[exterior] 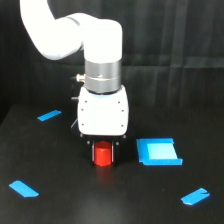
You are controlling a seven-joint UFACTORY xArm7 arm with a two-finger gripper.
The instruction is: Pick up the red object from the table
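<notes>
The red object point(103, 155), a small red-orange block, stands upright between the two dark fingers of my gripper point(103, 153), directly under the white arm. The fingers point(93, 152) sit against its left and right sides, so the gripper looks shut on it. The block's lower end is at or just above the black table point(60, 170); I cannot tell whether it touches.
A blue square patch point(159, 151) lies just to the exterior view's right of the gripper. Blue tape strips lie at the back left point(49, 115), front left point(23, 189) and front right point(195, 197). A black curtain hangs behind.
</notes>
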